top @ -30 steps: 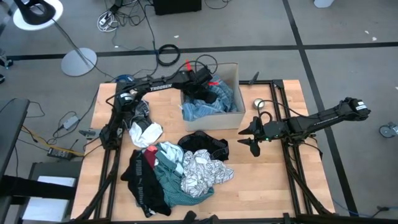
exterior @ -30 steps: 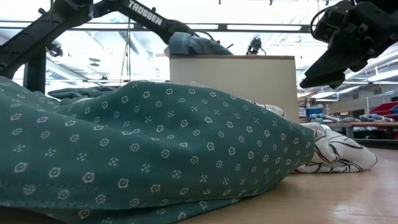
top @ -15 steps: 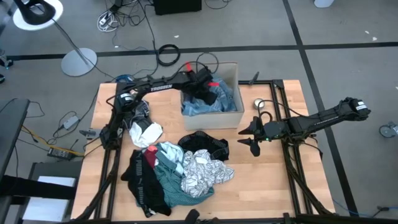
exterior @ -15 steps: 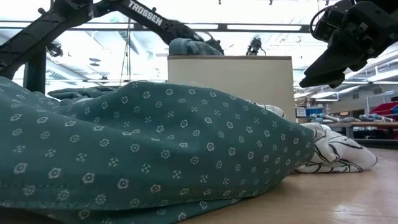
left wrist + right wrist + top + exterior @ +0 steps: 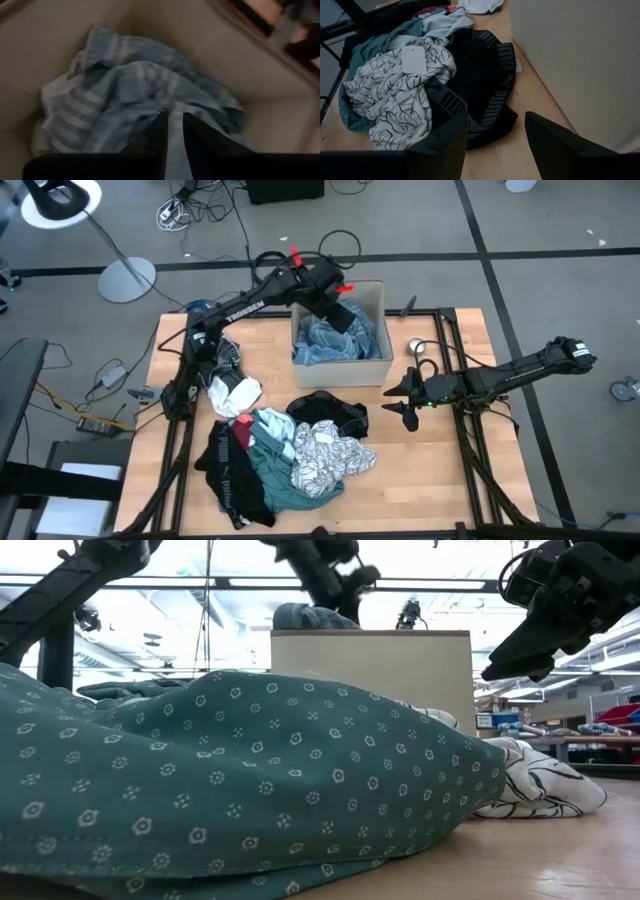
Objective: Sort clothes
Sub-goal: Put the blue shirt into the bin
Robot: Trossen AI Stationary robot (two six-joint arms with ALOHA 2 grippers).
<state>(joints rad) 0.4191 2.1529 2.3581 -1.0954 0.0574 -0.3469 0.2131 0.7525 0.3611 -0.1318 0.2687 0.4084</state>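
Observation:
Light blue shirts [image 5: 335, 340] lie heaped inside the tan cardboard box [image 5: 372, 370]; they also show in the left wrist view [image 5: 125, 85]. My left gripper [image 5: 345, 313] hangs above them, shut and empty, with only a slit between the fingers [image 5: 175, 131]. My right gripper [image 5: 405, 405] is open and empty well above the table, right of a black garment [image 5: 328, 410]. The pile in front holds a black-and-white patterned piece [image 5: 325, 455], a teal shirt [image 5: 275, 475], a black piece [image 5: 225, 470], a white piece [image 5: 235, 392] and a bit of red [image 5: 243, 423].
A small round metal tin [image 5: 416, 346] stands right of the box. The box wall [image 5: 580, 60] rises close beside my right gripper. Bare wood [image 5: 430, 470] lies at the table's near right. The teal shirt [image 5: 220, 770] fills the low view.
My left gripper has gone up out of the box and a little toward the table's far edge. The light blue shirts have stayed in the box.

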